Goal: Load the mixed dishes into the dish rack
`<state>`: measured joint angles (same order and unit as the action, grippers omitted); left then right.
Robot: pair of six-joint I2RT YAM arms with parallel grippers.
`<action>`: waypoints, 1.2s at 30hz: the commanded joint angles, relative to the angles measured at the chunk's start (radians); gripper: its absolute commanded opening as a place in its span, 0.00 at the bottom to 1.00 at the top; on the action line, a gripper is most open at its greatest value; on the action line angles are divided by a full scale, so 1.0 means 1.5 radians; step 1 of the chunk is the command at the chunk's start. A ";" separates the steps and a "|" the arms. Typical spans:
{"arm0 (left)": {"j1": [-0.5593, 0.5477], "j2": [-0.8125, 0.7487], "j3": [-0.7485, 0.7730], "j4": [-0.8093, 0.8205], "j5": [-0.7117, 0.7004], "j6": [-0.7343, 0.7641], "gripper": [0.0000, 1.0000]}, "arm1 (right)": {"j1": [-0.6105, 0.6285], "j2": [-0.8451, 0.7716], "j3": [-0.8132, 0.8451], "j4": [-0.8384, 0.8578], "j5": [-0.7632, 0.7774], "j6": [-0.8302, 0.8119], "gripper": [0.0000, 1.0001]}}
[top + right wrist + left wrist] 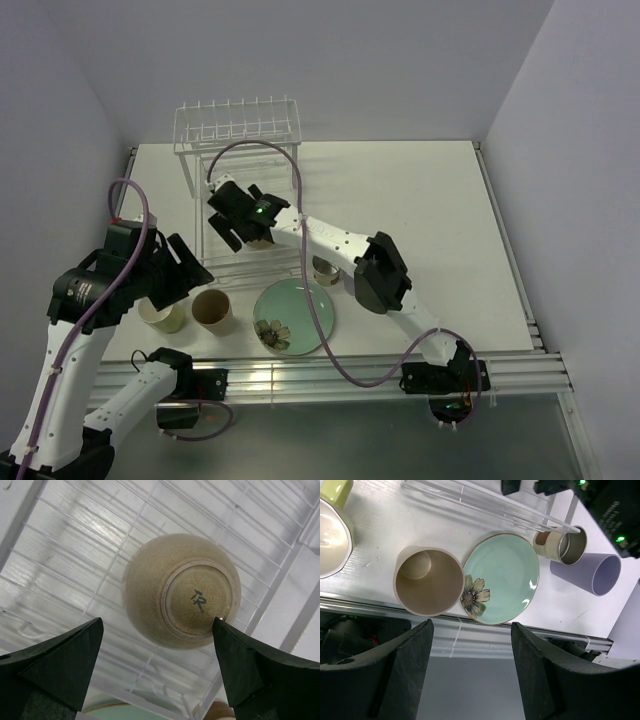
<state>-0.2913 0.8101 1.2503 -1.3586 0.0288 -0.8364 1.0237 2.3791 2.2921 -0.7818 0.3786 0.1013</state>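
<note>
The cream bowl (180, 590) lies upside down on the tray of the white dish rack (75, 545). My right gripper (159, 625) is open just above it, and the bowl is free between the jaws. In the top view the right gripper (235, 215) hangs over the dish rack (240, 130). My left gripper (185, 268) is open and empty above the yellow-green mug (165, 315). On the table stand the tan cup (427, 580), the mint-green flower plate (502, 577), the small metal cup (565, 545) and the lavender cup (592, 572).
The table's front rail (330, 380) runs just in front of the cups and the plate. The right arm (350, 255) reaches across the middle of the table and hides the lavender cup in the top view. Walls close off the far and side edges.
</note>
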 commanded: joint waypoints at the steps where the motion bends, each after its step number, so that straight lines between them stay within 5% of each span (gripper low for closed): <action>1: 0.002 -0.002 0.007 -0.013 -0.002 -0.016 0.69 | -0.003 -0.095 -0.036 -0.019 -0.032 0.028 0.97; 13: 0.002 0.007 0.007 -0.011 -0.007 -0.018 0.70 | -0.014 -0.132 -0.051 0.009 -0.060 0.019 0.92; 16: 0.002 0.006 0.007 -0.011 -0.008 -0.018 0.70 | -0.018 -0.138 -0.075 0.002 -0.069 0.038 0.62; 17: 0.002 0.007 0.007 -0.011 -0.010 -0.018 0.70 | -0.018 -0.140 -0.082 0.003 -0.068 0.041 0.37; 19: 0.002 0.010 0.007 -0.010 -0.011 -0.018 0.70 | -0.021 -0.135 -0.098 0.006 -0.073 0.048 0.12; 21: 0.002 0.013 0.008 -0.010 -0.011 -0.017 0.70 | -0.025 -0.124 -0.089 -0.001 -0.081 0.051 0.01; 36: 0.002 0.031 0.015 -0.011 -0.013 -0.004 0.71 | -0.035 -0.092 -0.099 0.009 -0.112 0.066 0.00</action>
<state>-0.2913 0.8543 1.2507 -1.3586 0.0208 -0.8539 0.9760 2.2490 2.1517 -0.7891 0.2291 0.1860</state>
